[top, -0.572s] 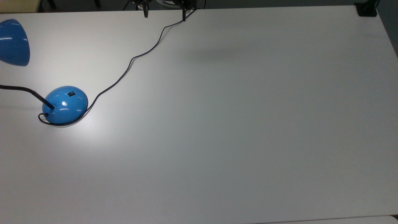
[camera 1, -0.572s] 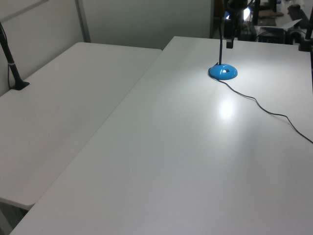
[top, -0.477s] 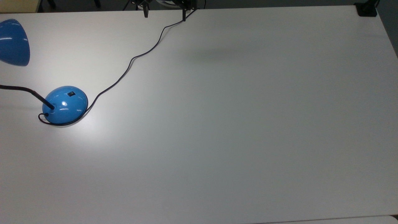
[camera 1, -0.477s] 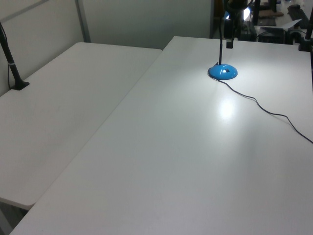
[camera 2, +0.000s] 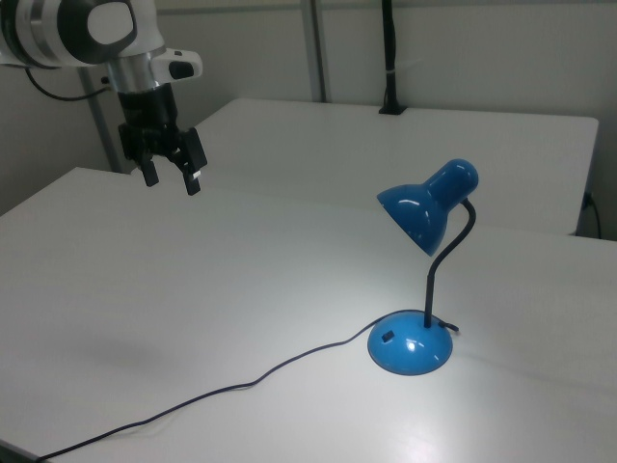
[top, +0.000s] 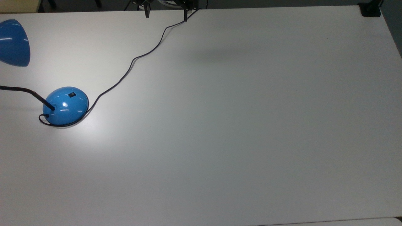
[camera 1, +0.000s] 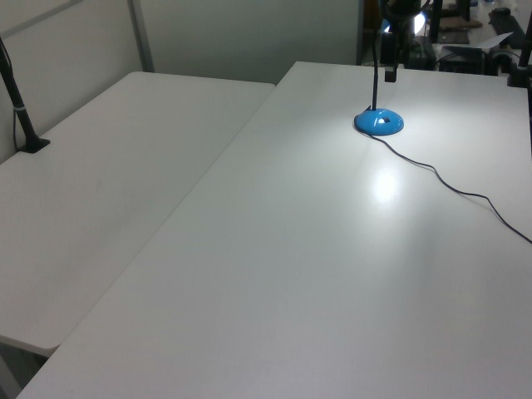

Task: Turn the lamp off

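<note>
The lamp stands lit on the white table, throwing a bright patch beside its glossy blue dome base (top: pixel 66 105) (camera 1: pixel 380 123) (camera 2: pixel 410 344). A small black rocker switch (top: pixel 72 94) (camera 2: pixel 387 338) sits on the dome. A black bent neck carries the blue cone shade (top: pixel 12 42) (camera 2: pixel 424 207). Its black cord (top: pixel 132 62) (camera 2: pixel 241 386) snakes across the table towards the far edge. My gripper (camera 2: pixel 172 178) (top: pixel 166 15) hangs open and empty, high above the table and well away from the lamp, at the right view's upper left.
A second white table (camera 1: pixel 125 166) adjoins this one, with a black post (camera 1: pixel 23 116) (camera 2: pixel 388 58) clamped to its far side. A black clamp (top: pixel 370 9) sits on the top view's upper right corner. Cluttered desks (camera 1: pixel 482 41) lie beyond the lamp.
</note>
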### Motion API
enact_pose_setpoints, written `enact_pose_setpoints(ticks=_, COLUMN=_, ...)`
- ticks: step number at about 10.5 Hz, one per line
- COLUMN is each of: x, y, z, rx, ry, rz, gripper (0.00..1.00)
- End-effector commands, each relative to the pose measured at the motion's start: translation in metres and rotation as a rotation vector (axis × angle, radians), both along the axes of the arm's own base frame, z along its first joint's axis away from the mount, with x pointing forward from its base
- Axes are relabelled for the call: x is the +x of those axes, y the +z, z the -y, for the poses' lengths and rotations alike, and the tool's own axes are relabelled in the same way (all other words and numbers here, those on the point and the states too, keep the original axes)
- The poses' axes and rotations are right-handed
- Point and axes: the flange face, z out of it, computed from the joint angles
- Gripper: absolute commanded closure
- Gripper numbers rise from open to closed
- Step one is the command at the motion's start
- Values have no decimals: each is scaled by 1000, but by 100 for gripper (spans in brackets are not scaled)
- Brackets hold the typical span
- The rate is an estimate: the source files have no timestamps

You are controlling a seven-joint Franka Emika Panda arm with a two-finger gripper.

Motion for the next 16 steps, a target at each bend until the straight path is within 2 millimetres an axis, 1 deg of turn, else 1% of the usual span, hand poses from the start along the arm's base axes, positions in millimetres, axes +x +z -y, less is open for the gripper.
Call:
enact_pose_setpoints(ticks=1, x=-2, y=0, z=3, rx=18, ry=84, rz=-11, gripper=46)
enact_pose_setpoints(ticks=2, x=-3, y=1, z=4, rx=19, ry=110, rz=-13, gripper=72)
enact_pose_setpoints(ticks=3, x=-3, y=0, z=3, rx=19, ry=113, rz=-15, gripper=90)
enact_pose_setpoints(ticks=4, x=-2, y=0, z=4, rx=19, ry=112, rz=-15, gripper=100)
enact_pose_setpoints(ticks=7, x=-1, y=1, z=5, rx=19, ry=109, rz=-6, gripper=100)
enact_pose_setpoints(ticks=8, x=0, y=0, z=10, rx=19, ry=100, rz=-1, gripper=100)
enact_pose_setpoints(ticks=10, x=0, y=1, z=32, rx=17, ry=53, rz=4, gripper=100)
enact_pose_setpoints(ticks=11, x=5, y=0, z=49, rx=13, ry=23, rz=27, gripper=100)
enact_pose_setpoints(ticks=12, x=8, y=-6, z=73, rx=10, ry=-19, rz=61, gripper=100)
enact_pose_setpoints(ticks=13, x=13, y=-22, z=97, rx=9, ry=-58, rz=83, gripper=100)
enact_pose_setpoints(ticks=14, x=14, y=-39, z=114, rx=6, ry=-85, rz=94, gripper=100)
enact_pose_setpoints(ticks=15, x=13, y=-61, z=131, rx=1, ry=-110, rz=107, gripper=100)
enact_pose_setpoints(ticks=16, x=11, y=-79, z=139, rx=0, ry=-125, rz=115, gripper=100)
